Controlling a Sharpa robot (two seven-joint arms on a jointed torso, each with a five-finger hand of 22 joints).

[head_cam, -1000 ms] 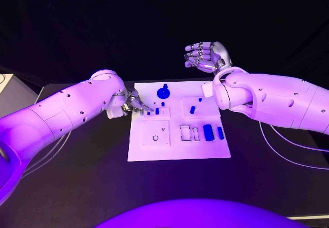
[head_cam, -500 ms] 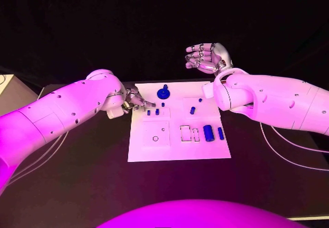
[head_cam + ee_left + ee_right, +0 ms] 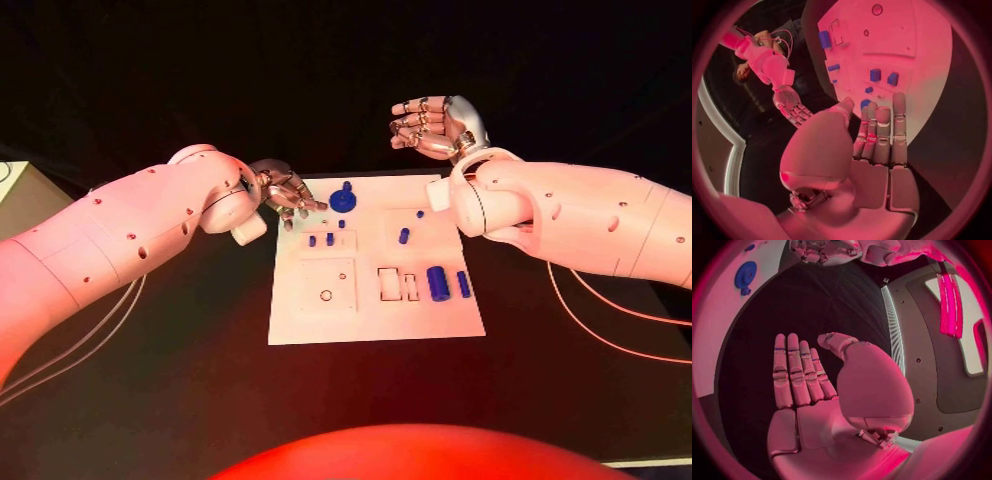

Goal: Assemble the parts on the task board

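The white task board (image 3: 368, 315) lies in the middle of the table. At its far edge sits a blue round part (image 3: 343, 197). Two short blue pegs (image 3: 320, 239) stand left of centre, and a small blue peg (image 3: 404, 235) stands further right. A thick blue cylinder (image 3: 437, 282) and a thin blue bar (image 3: 463, 282) lie at the right. My left hand (image 3: 284, 190) hovers over the board's far left corner, fingers straight and empty (image 3: 879, 135). My right hand (image 3: 433, 125) is raised beyond the far edge, its palm (image 3: 804, 385) bare. The board (image 3: 923, 45) and its pegs (image 3: 875, 75) lie ahead of the left hand.
Empty rectangular slots (image 3: 389, 282) and a small ring hole (image 3: 326, 295) mark the board's near half. Black table (image 3: 173, 380) surrounds the board. A pale box (image 3: 18, 190) stands at the far left. The blue round part (image 3: 746, 275) lies off to the side of the right hand.
My left hand has lifted off the board's left side and drawn back toward the far left corner. The right hand has stayed almost still.
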